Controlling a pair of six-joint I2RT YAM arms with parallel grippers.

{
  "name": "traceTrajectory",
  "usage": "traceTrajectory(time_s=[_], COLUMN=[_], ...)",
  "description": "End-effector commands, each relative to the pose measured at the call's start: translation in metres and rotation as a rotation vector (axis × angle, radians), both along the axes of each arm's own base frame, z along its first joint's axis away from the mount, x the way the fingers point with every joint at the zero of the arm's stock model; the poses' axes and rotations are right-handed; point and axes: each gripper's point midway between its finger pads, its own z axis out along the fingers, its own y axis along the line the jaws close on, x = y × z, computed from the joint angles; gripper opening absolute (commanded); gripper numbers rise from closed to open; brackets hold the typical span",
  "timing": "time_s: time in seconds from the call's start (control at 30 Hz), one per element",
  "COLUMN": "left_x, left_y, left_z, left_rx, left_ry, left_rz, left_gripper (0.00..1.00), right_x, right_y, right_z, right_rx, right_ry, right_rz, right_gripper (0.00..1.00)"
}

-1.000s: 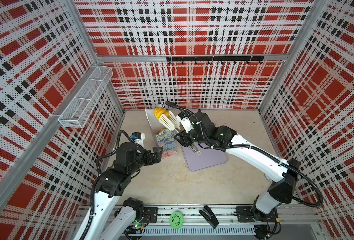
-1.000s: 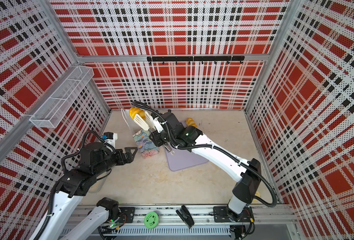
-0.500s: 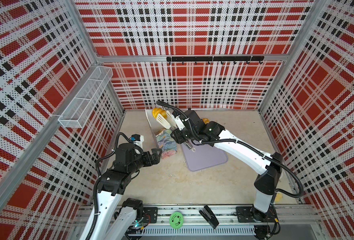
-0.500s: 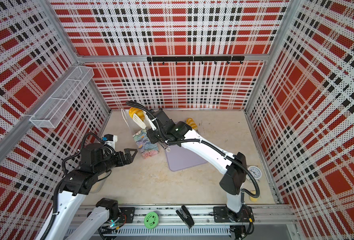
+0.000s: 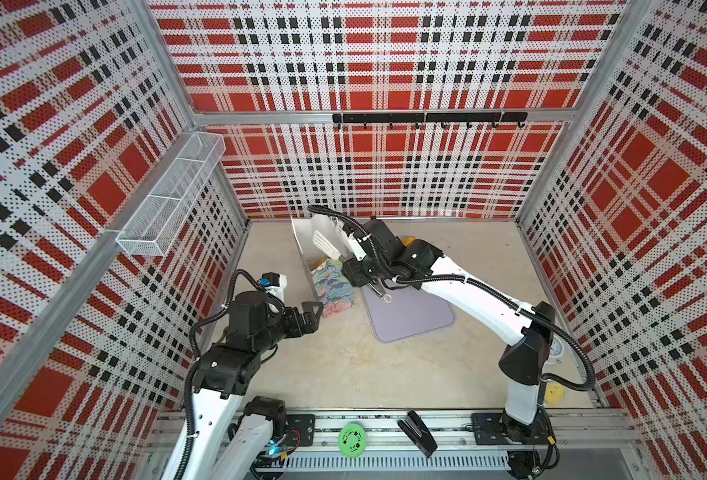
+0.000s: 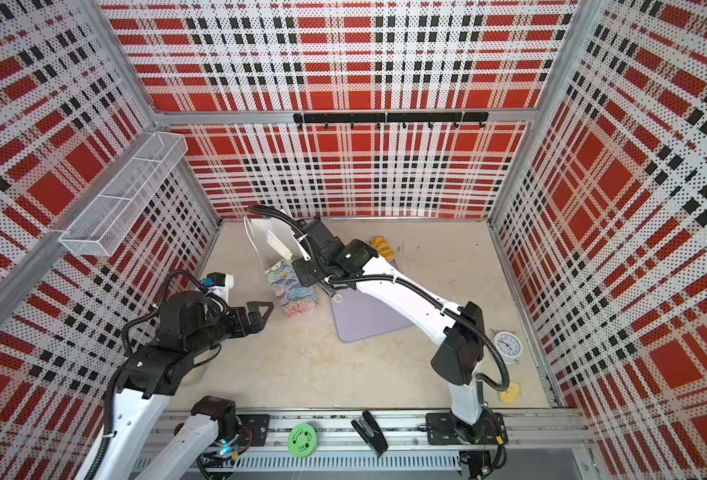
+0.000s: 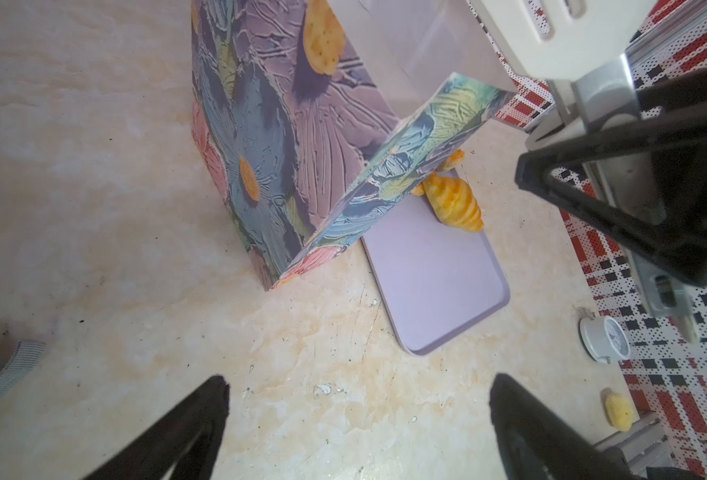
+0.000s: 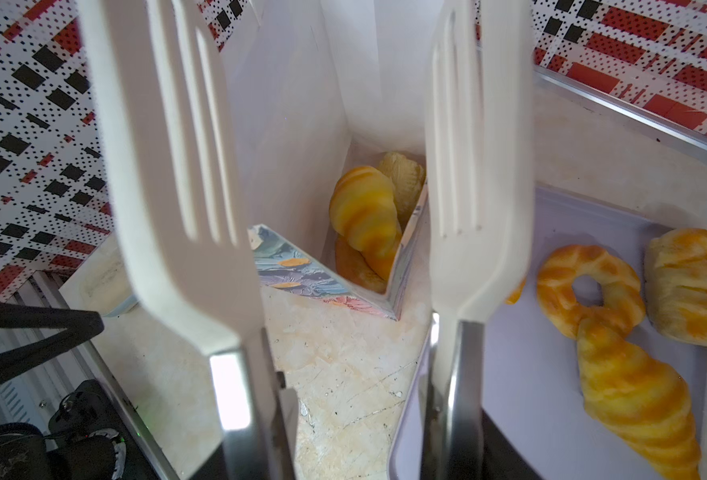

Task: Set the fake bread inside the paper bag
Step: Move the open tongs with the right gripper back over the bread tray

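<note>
— Since some fake bread point(image 8: 364, 212) already lies inside the paper bag point(image 8: 302, 274), what's left?
— Ring point(image 8: 590, 286), croissant point(image 8: 638, 399), bun point(image 8: 692, 286) on the lavender tray point(image 8: 522, 395) beside it. Right tool point(image 5: 354, 255) grips tongs point(image 8: 169, 166), blades apart, empty; left tool point(image 7: 358, 380) gapes wide.

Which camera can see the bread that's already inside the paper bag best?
The right wrist view: it looks down into the open paper bag onto the bread inside. In both top views the tongs and right arm hide the bag's bottom. The left wrist view shows its painted outside and some of its plain inner wall, but none of the bread inside.
</note>
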Motion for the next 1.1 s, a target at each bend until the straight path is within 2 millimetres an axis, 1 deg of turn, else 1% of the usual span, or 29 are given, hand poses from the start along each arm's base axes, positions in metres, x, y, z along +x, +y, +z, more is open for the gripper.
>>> traceTrajectory(time_s=[0.0, 0.27, 0.43, 0.73, 0.87, 1.07], left_x=[-0.003, -0.01, -0.015, -0.023, -0.025, -0.03], left_y=[0.0, 0.002, 0.004, 0.005, 0.002, -0.012], left_z=[-0.002, -0.006, -0.006, -0.002, 0.001, 0.003], left_rx=[-0.008, -0.037, -0.055, -0.081, -0.074, -0.045], left_ry=[0.004, 0.018, 0.013, 0.004, -0.008, -0.018], left_rz=[-0.001, 0.021, 0.043, 0.088, 0.089, 0.054], left_gripper=[0.99, 0.99, 0.99, 0.99, 1.0, 0.99], right_x=[0.003, -0.005, -0.012, -0.025, -0.03, -0.037], right_y=[0.005, -0.003, -0.013, -0.034, -0.044, -0.063], right_z=[0.024, 0.034, 0.039, 0.039, 0.036, 0.032], right_rx=[0.043, 0.058, 0.073, 0.078, 0.081, 0.062], right_ry=[-0.056, -0.075, -0.089, -0.106, -0.112, -0.13], right_rz=[0.002, 0.007, 0.01, 0.001, -0.005, -0.03], right_gripper=[0.58, 0.59, 0.6, 0.61, 0.61, 0.62])
